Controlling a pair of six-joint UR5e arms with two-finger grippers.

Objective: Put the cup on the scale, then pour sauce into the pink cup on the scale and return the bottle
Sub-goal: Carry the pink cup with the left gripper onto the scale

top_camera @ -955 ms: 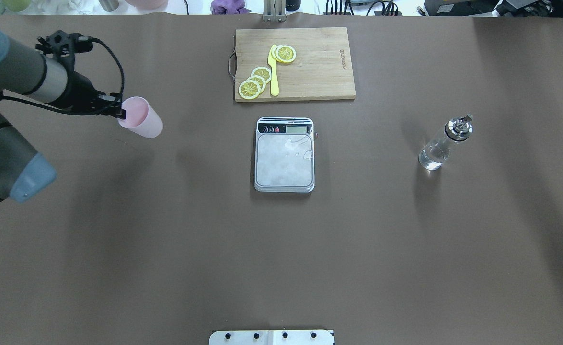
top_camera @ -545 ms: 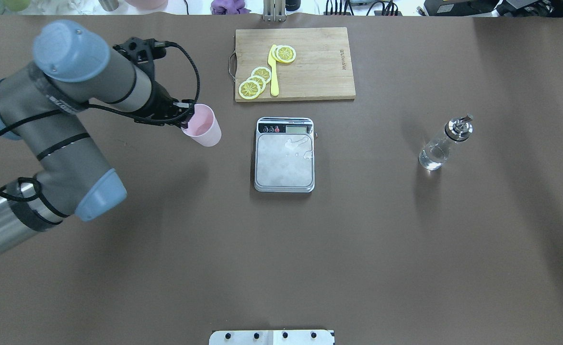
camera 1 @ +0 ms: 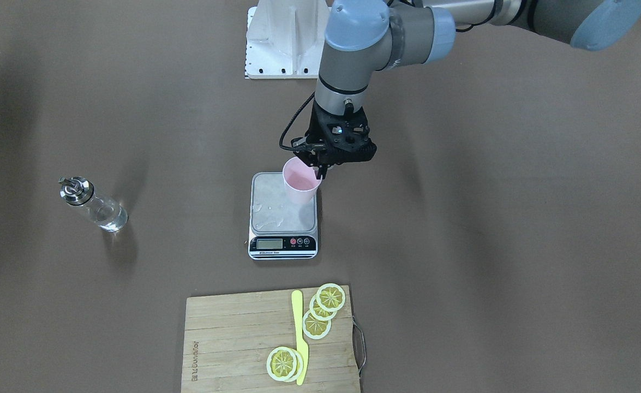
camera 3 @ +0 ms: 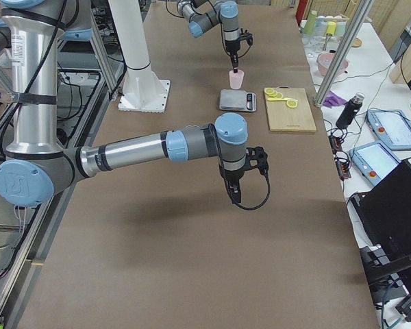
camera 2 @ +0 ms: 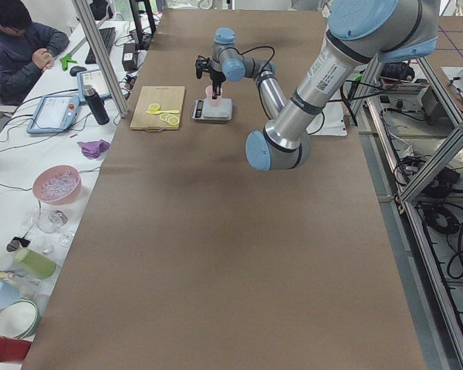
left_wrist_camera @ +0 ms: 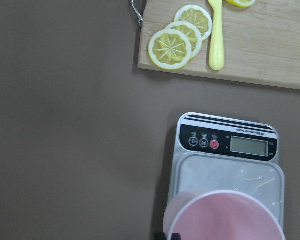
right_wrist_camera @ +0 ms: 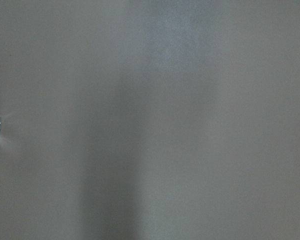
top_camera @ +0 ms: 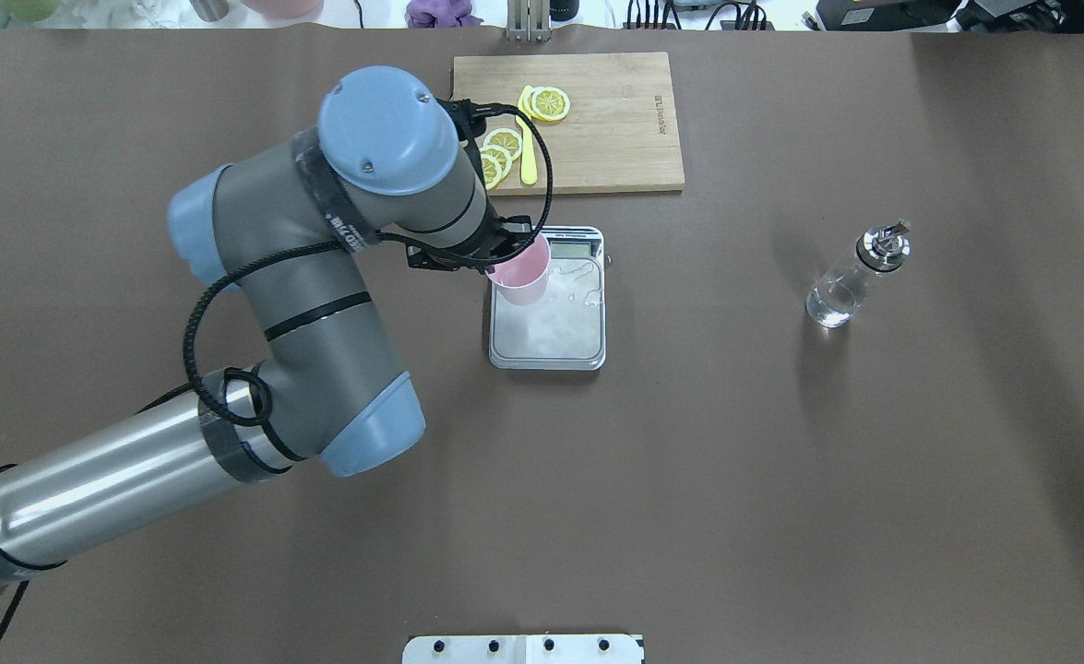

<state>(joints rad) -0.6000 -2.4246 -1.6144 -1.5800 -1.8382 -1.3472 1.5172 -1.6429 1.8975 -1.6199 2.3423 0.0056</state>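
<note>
My left gripper [top_camera: 507, 253] is shut on the rim of the pale pink cup [top_camera: 523, 277], which stays upright. The cup [camera 1: 300, 188] hangs over the scale's [top_camera: 551, 323] back-left corner, seemingly a little above the steel platform [camera 1: 276, 210]. In the left wrist view the cup [left_wrist_camera: 225, 217] fills the bottom edge, with the scale's display strip [left_wrist_camera: 227, 144] beyond it. The glass bottle [top_camera: 851, 281] with its silver pourer stands alone to the right, clear sauce inside; it also shows in the front view [camera 1: 94, 207]. My right gripper [camera 3: 235, 197] hovers over bare table; I cannot tell if it is open.
A wooden cutting board [top_camera: 615, 129] with lemon slices and a yellow knife [top_camera: 528, 148] lies just behind the scale. The left arm's elbow [top_camera: 320, 304] reaches over the table's left half. A white base plate [camera 1: 282, 38] sits at the robot's edge.
The left arm has swung to the right with the pink cup, from the table's left side to over the scale. The bottle and scale have not moved.
</note>
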